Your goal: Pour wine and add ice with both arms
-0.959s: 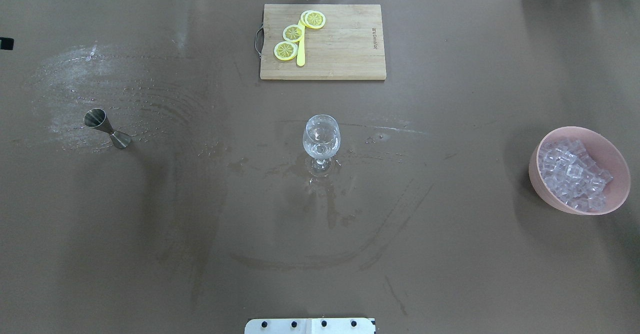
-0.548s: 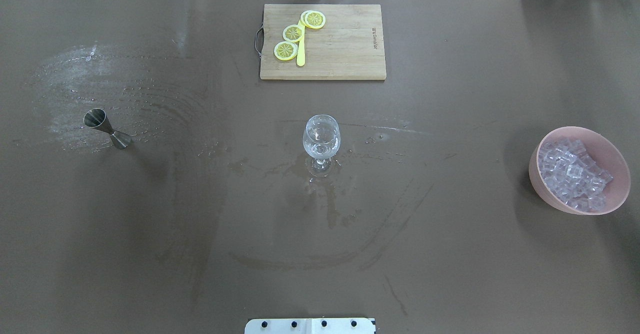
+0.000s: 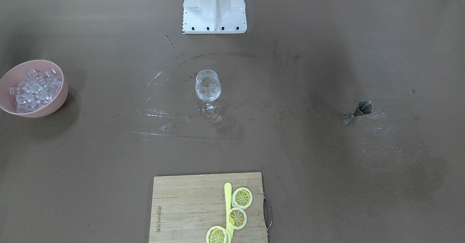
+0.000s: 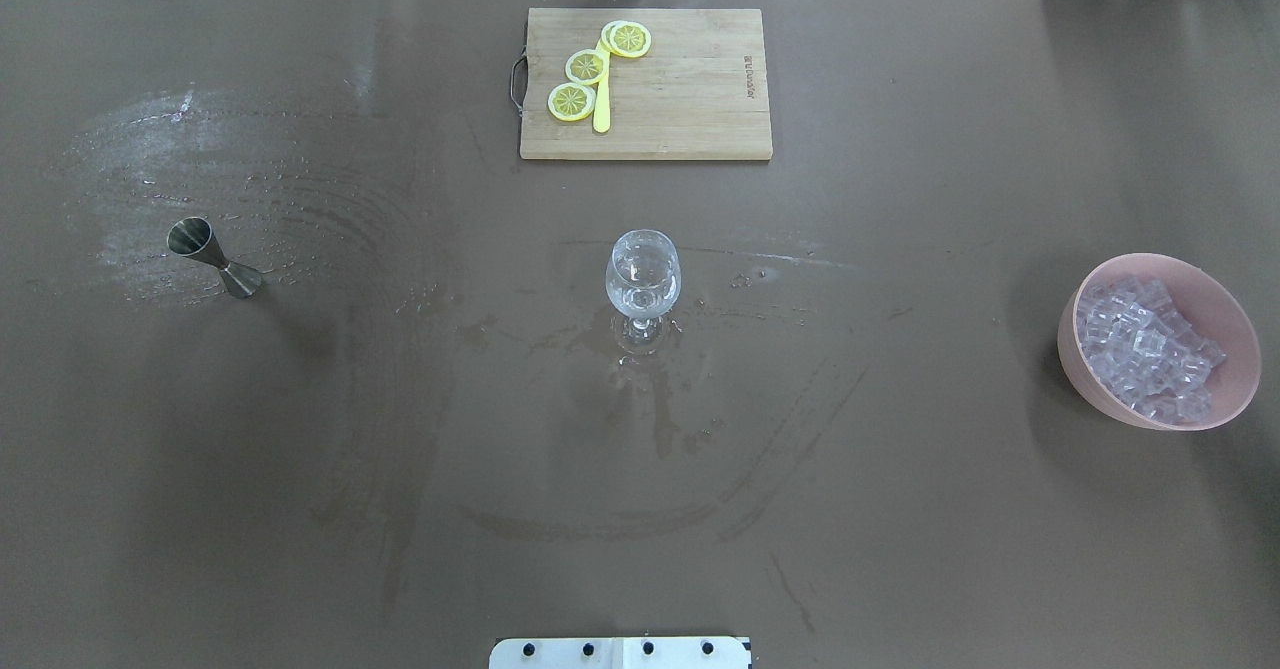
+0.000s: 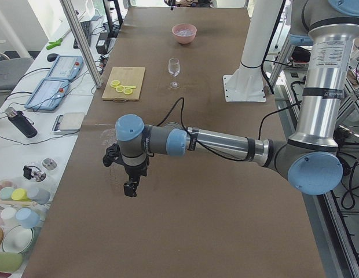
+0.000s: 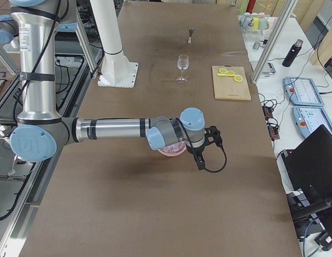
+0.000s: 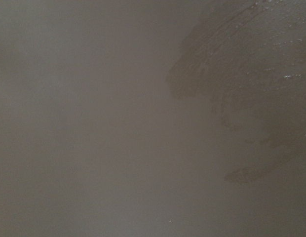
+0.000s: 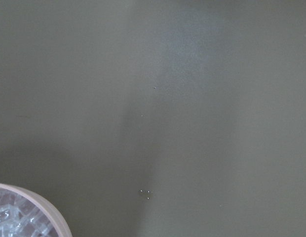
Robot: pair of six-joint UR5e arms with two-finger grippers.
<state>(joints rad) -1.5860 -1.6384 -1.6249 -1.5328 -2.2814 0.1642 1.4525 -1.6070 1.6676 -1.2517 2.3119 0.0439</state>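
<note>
A clear wine glass [image 4: 642, 279] stands upright at the table's middle, also in the front view [image 3: 207, 86]. The ice [image 4: 1150, 349] is several clear cubes heaped in a pink bowl [image 4: 1075, 359] at the right; its rim [image 8: 49, 212] shows in the right wrist view. A steel jigger [image 4: 212, 257] stands at the left. My left gripper [image 5: 131, 186] hangs above the table's left end. My right gripper [image 6: 201, 162] hangs just beyond the bowl [image 6: 171, 151]. Both show only in the side views, so I cannot tell whether they are open or shut.
A wooden cutting board [image 4: 690, 99] with lemon slices [image 4: 572, 101] and a yellow knife lies at the far middle. The white robot base [image 4: 620, 652] is at the near edge. Wet smears surround the glass and jigger. Operator gear lies beyond the table's far edge.
A small dark shape at the overhead view's left edge a second ago has gone out of view. The glass, the jigger and the bowl have not moved.
</note>
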